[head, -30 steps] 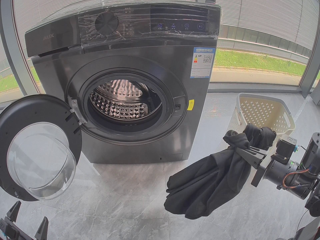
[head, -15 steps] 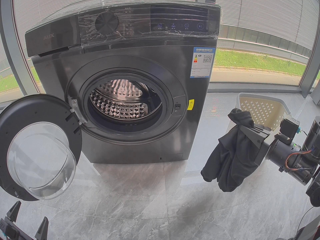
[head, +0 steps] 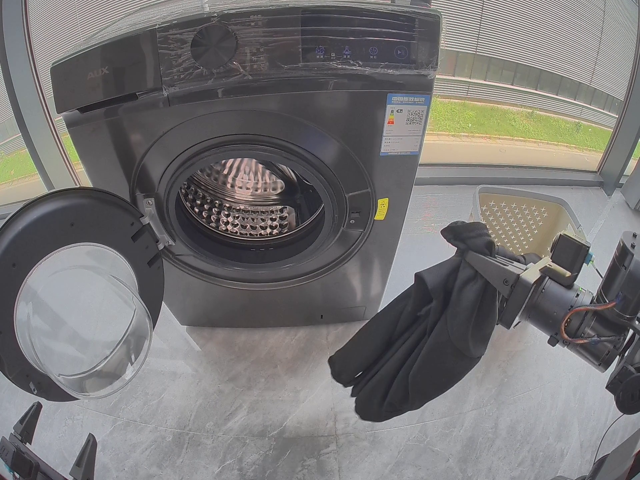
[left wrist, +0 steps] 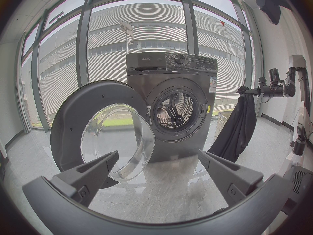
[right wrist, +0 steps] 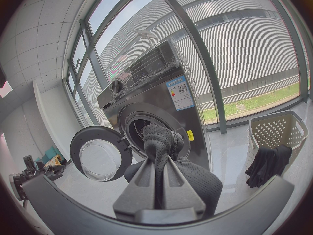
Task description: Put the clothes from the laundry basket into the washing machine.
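A dark grey washing machine (head: 253, 168) stands ahead with its round door (head: 73, 295) swung open to the left and the steel drum (head: 250, 201) exposed. My right gripper (head: 477, 258) is shut on a black garment (head: 420, 335), which hangs above the floor to the right of the machine, in front of the cream laundry basket (head: 520, 193). The right wrist view shows the fingers (right wrist: 148, 180) pinching the cloth (right wrist: 163, 141), and another black garment (right wrist: 269, 164) draped over the basket's rim (right wrist: 277, 128). My left gripper (left wrist: 156, 157) sits low at the left, open, nothing in it.
Glass walls and window frames close in behind the machine and the basket. The open door juts out over the floor at the left. Bare grey tile floor (head: 267, 395) lies between the door, the machine front and the hanging garment.
The right gripper rose with the black garment, then shifted left toward the machine. The cloth bunched up and has now swung out to the left. The left gripper has stayed put.
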Robot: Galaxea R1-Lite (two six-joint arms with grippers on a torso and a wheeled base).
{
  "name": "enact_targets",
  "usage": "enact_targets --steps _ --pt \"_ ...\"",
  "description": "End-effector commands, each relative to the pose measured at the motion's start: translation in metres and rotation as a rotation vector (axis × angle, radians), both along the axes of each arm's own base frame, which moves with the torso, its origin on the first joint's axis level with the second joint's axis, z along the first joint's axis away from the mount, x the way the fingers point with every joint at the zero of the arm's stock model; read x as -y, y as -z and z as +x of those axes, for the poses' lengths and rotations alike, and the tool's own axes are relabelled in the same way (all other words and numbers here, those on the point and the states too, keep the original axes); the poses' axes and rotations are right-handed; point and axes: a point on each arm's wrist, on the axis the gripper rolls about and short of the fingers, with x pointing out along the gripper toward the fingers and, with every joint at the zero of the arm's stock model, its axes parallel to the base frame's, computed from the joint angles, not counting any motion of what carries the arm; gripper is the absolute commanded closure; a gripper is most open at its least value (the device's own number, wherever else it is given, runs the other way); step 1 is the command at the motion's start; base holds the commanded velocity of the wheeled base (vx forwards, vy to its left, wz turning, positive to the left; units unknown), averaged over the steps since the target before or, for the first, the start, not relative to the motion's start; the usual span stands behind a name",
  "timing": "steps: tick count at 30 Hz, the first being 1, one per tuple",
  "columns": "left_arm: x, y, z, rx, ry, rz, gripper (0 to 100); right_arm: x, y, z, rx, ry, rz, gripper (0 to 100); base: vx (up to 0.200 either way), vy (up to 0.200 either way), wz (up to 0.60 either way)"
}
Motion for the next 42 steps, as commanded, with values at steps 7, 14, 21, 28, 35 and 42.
enact_targets --steps 7,14,21,28,35,42 --pt "0.000 0.005 0.000 0.001 0.000 0.000 0 0.007 -0.006 0.021 0.016 0.007 0.017 100 0.000 0.000 0.00" --pt "0.000 0.005 0.000 0.001 -0.002 0.003 0 0.014 0.010 0.022 -0.046 -0.035 0.009 100 0.000 0.000 0.00" --pt "0.000 0.005 0.000 0.001 0.000 0.003 0 0.014 0.011 0.021 -0.067 -0.037 0.027 100 0.000 0.000 0.00" --pt "0.000 0.005 0.000 0.001 0.000 0.001 0 0.013 0.013 0.019 -0.065 -0.042 0.026 100 0.000 0.000 0.09" --pt "0.000 0.005 0.000 -0.001 -0.002 0.001 0 0.012 0.015 0.019 -0.038 -0.047 0.038 100 0.000 0.000 0.43" --pt "0.000 0.005 0.000 0.001 -0.002 0.001 0 0.008 0.017 0.018 -0.047 -0.065 0.031 100 0.000 0.000 0.00"
